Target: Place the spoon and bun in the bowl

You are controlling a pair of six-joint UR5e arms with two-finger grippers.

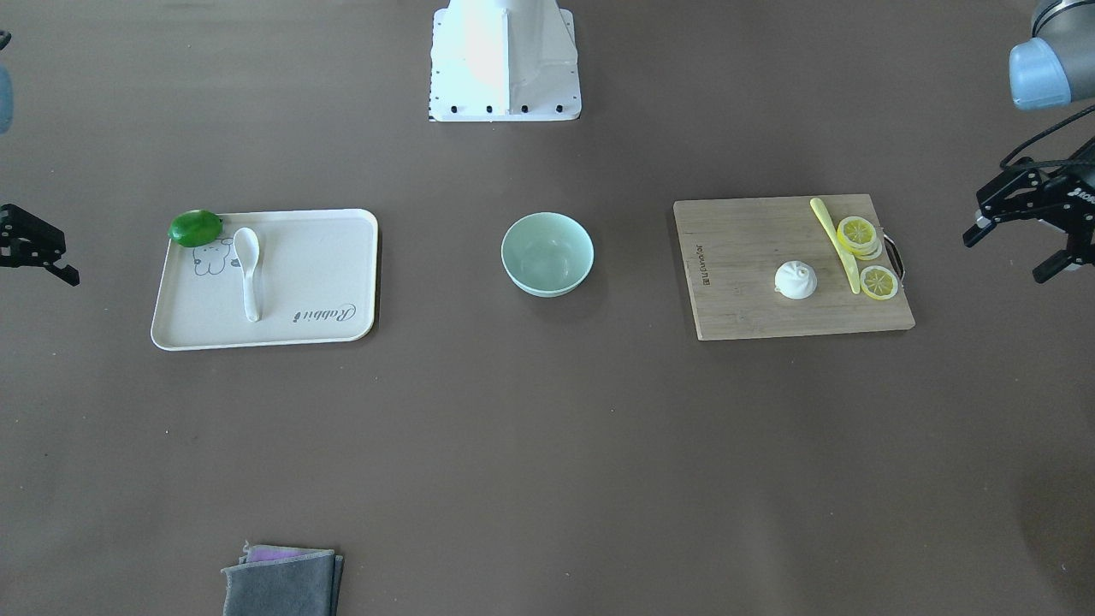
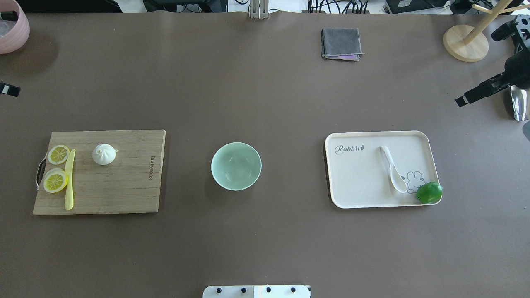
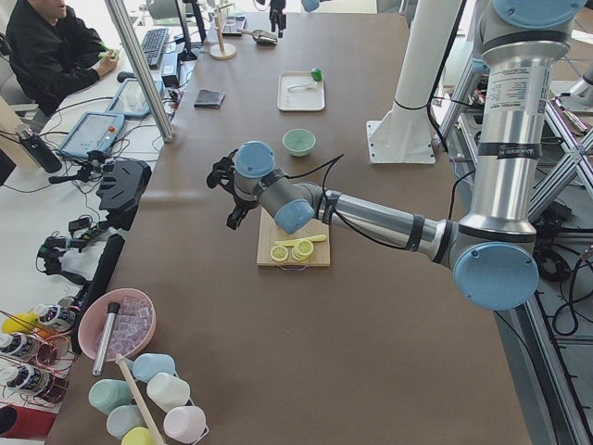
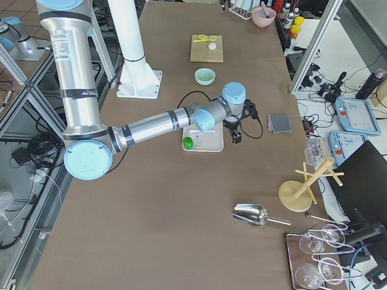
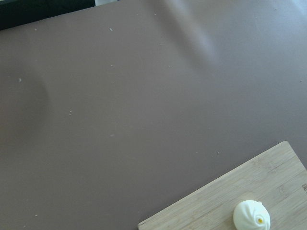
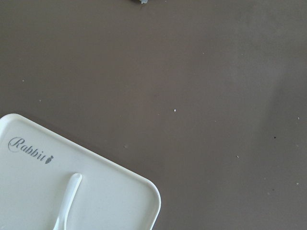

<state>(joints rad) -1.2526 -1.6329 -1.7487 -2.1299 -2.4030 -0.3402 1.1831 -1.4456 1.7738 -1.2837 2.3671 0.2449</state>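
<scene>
The pale mint-green bowl [image 1: 547,287] [image 2: 216,165] stands empty at the table's middle. The white spoon [image 1: 248,274] [image 2: 393,169] lies on a cream tray [image 1: 325,257] [image 2: 360,182]; its handle shows in the right wrist view [image 6: 67,201]. The white pleated bun [image 1: 796,280] [image 2: 104,154] [image 5: 251,215] sits on a wooden cutting board [image 1: 744,282] [image 2: 124,186]. My left gripper [image 1: 1009,255] is open and empty, above the table beyond the board's outer end. My right gripper [image 1: 43,257] looks open and empty, beyond the tray's outer end.
A green lime [image 1: 196,228] [image 2: 429,193] sits on the tray's corner. A yellow-green knife [image 1: 837,244] and lemon slices [image 1: 858,233] lie on the board beside the bun. A folded grey cloth [image 2: 340,43] and a wooden stand [image 2: 466,43] are at the far side.
</scene>
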